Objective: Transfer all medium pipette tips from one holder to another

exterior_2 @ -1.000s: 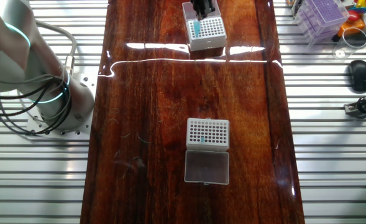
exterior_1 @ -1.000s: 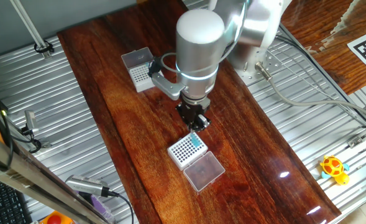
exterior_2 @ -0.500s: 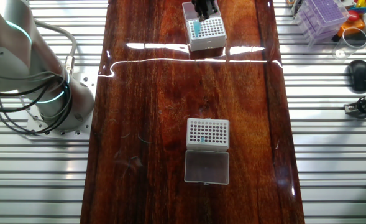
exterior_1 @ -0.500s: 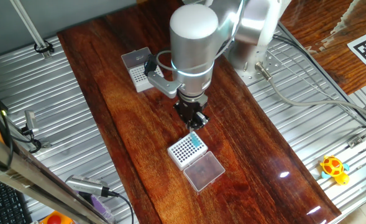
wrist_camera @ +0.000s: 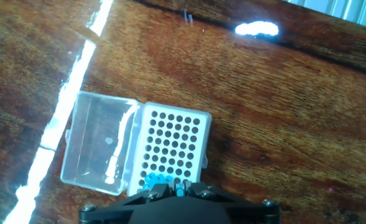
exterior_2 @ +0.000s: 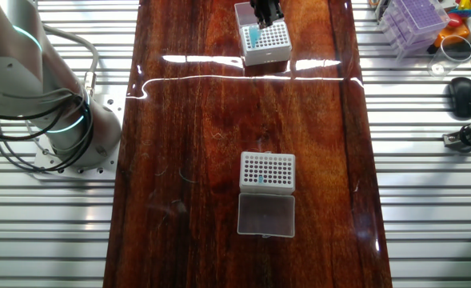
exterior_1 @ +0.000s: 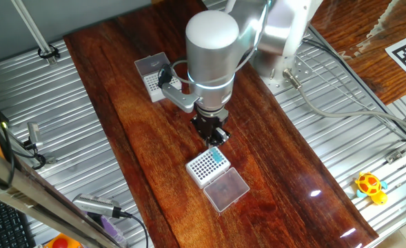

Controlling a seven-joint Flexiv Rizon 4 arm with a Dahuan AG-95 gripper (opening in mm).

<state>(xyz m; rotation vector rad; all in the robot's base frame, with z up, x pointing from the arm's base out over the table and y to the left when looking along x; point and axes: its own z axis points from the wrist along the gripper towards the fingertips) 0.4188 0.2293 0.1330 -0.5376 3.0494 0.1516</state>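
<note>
- A cluster of medium pipette tips stood in one corner of the bold-holed rack, which sat around the middle of the tabletop's length, midway between its long edges.
- One lone teal tip showed in the fine-dotted rack, nearer one short end of the tabletop and well apart from the first rack. By my reading this was the only tip not yet transferred.
- Each rack had its clear lid lying open and flat beside it.
- Risk: the lone tip is tiny, so a slightly off-centre descent could push it deeper or tilt it instead of gripping it.
- Risk: a tip carried across could snag a neighbour in the crowded corner, or miss its hole and roll off across the tabletop.
- Risk: brushing an open lid could shift a whole rack.
- The gripper hung just above the corner holding the cluster. In the hand view something teal showed at the jaws, but I cannot tell whether they pinched a tip or stood spread over seated ones.
</note>
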